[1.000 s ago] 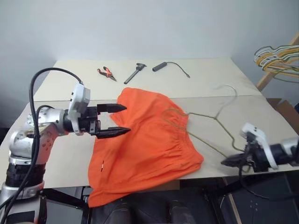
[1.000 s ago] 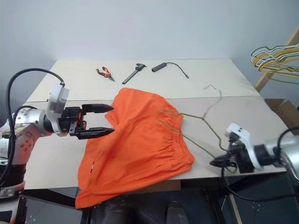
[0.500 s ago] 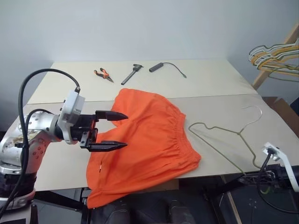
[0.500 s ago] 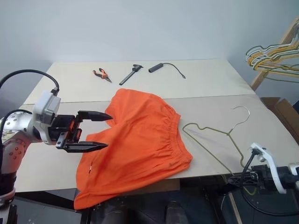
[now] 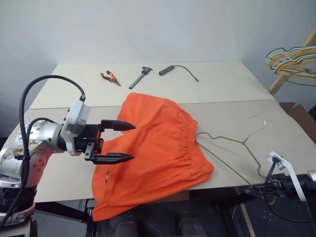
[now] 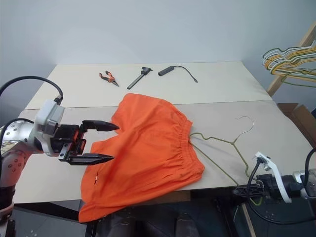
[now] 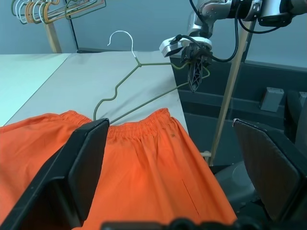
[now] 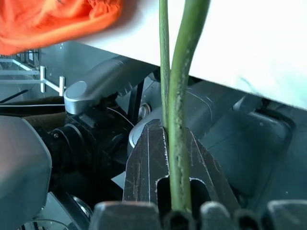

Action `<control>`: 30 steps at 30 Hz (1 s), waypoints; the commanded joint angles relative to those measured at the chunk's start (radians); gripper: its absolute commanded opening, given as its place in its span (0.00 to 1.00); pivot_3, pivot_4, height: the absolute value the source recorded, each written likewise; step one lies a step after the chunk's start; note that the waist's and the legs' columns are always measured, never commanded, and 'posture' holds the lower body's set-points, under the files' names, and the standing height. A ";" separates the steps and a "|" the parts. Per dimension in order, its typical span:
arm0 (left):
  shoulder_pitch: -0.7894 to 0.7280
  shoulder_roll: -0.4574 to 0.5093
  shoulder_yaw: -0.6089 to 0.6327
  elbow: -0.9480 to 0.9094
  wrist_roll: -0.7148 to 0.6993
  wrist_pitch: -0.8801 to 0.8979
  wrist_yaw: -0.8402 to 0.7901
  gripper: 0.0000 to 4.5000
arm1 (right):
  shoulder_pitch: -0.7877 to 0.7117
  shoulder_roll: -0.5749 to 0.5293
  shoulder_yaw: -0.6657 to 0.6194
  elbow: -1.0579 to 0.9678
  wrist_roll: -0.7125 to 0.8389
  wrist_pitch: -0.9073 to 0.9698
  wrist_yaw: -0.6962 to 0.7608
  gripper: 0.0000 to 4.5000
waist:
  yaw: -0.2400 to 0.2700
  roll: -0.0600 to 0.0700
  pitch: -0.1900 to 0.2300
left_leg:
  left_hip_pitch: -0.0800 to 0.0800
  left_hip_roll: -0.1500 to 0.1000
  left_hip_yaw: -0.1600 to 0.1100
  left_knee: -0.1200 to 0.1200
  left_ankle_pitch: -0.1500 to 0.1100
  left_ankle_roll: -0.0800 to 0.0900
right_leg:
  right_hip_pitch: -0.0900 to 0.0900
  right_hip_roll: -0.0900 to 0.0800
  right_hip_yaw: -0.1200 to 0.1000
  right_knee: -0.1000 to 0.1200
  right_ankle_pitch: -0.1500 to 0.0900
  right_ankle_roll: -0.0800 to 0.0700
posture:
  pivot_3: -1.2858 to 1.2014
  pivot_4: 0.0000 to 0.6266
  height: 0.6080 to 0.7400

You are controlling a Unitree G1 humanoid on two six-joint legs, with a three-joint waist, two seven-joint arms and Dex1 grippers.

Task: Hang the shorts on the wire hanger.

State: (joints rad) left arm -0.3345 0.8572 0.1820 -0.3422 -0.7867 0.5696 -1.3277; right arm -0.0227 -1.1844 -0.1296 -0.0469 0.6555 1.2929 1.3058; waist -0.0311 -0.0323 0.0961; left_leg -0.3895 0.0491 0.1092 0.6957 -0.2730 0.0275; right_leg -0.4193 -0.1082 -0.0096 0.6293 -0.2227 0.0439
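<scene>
The orange shorts (image 5: 158, 148) lie spread on the table, their lower hem hanging over the front edge. My left gripper (image 5: 126, 141) hovers open well above their left part, fingers pointing right. The wire hanger (image 5: 232, 140) is held tilted over the table to the right of the shorts. Its left end is at the gathered waistband (image 7: 139, 127) and its hook (image 5: 256, 119) points away from me. One corner of the wire hanger (image 8: 180, 96) sticks out past the table's front edge, and my right gripper (image 6: 239, 190) is shut on it there, at about tabletop height.
At the table's back lie orange-handled pliers (image 5: 112, 77), a black tool (image 5: 140, 77) and a black cabled device (image 5: 170, 69). A bundle of coloured hangers (image 5: 294, 57) hangs on a wooden rack at the far right, above a cardboard box (image 5: 298, 113).
The hanger, which lay partly over the shorts with its hook raised, has slid right and is now held beside the waistband, its hook still raised. My right gripper sank a little with it.
</scene>
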 commanded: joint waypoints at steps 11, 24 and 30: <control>0.008 0.022 0.033 -0.019 -0.009 -0.024 0.004 1.00 | -0.074 0.000 0.095 0.000 0.055 -0.020 0.046 0.00 | 0.018 0.000 0.001 | -0.001 0.000 0.000 -0.001 0.000 0.000 | 0.000 0.000 0.000 -0.001 0.000 0.000 | 0.51 0.17 1.00; 0.024 0.052 0.054 -0.022 -0.006 -0.033 0.003 1.00 | -0.299 0.166 0.201 0.186 0.029 -0.005 -0.028 0.00 | 0.024 -0.001 0.002 | -0.002 0.000 0.001 -0.001 0.000 0.000 | -0.001 0.000 -0.001 -0.002 0.000 0.000 | 0.53 0.15 1.00; 0.034 0.060 0.060 -0.026 -0.002 -0.043 0.011 1.00 | -0.376 0.241 0.246 0.235 0.029 0.020 -0.042 0.00 | 0.027 -0.001 0.002 | -0.002 0.000 0.001 -0.001 0.000 0.000 | -0.001 0.000 -0.002 -0.002 0.000 0.000 | 0.53 0.14 1.00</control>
State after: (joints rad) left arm -0.2979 0.9035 0.2177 -0.3438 -0.7851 0.5433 -1.3208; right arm -0.3693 -0.9515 0.1132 0.1689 0.6852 1.3064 1.2647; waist -0.0042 -0.0329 0.0982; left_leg -0.3916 0.0492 0.1106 0.6952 -0.2730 0.0276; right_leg -0.4201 -0.1078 -0.0113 0.6273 -0.2223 0.0437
